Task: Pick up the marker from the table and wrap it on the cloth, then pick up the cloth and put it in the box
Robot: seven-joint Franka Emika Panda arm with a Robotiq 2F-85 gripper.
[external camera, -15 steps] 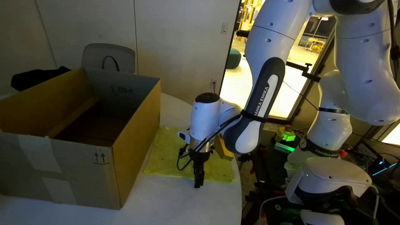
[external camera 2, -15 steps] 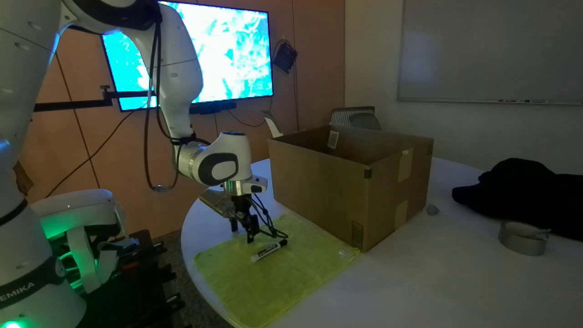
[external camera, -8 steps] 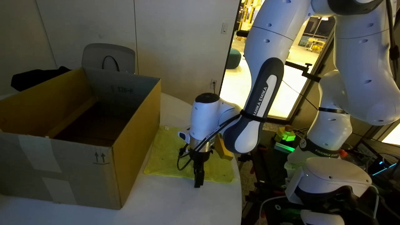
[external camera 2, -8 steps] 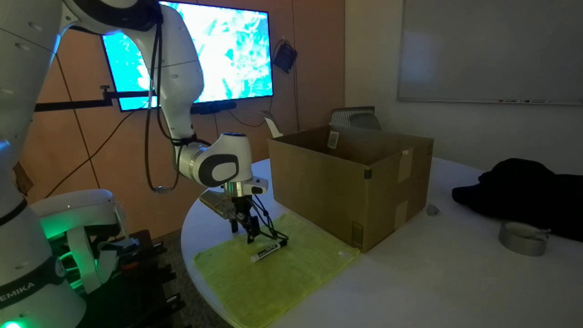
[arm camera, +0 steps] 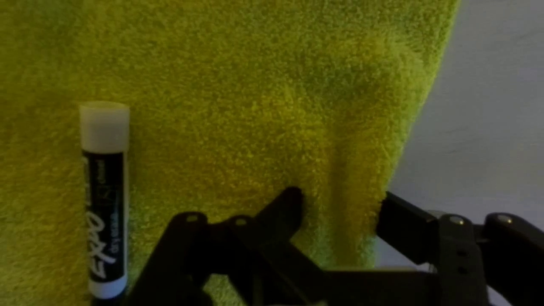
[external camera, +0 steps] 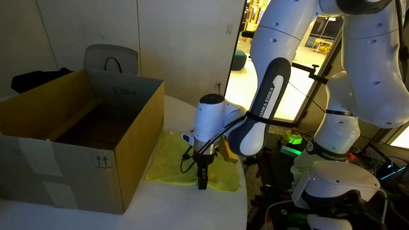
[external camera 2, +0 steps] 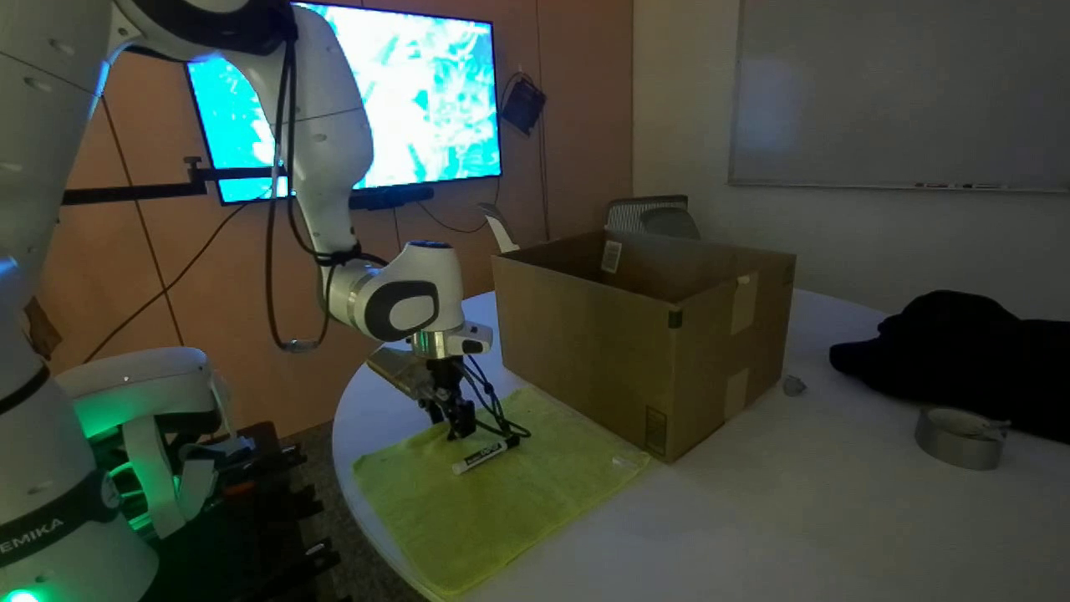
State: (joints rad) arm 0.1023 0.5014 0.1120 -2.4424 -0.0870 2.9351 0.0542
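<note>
Expo dry-erase marker (arm camera: pixel 106 199) lies on the yellow-green cloth (arm camera: pixel 212 106), inward of the gripper (arm camera: pixel 340 204), long axis roughly along the cloth's edge; fingers (arm camera: pixel 285 212) stand apart astride that rucked edge; folding inward should cover the marker.

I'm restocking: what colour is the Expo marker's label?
The Expo dry-erase marker has a black label with white lettering, clearest in the wrist view.

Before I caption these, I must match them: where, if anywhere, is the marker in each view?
In an exterior view, the marker is below and slightly left of centre.
In an exterior view, it does not show; the gripper is low at the middle.
In the wrist view, the marker runs down the left side to the bottom edge.
Shared landmark: the yellow-green cloth, visible in all three.
</note>
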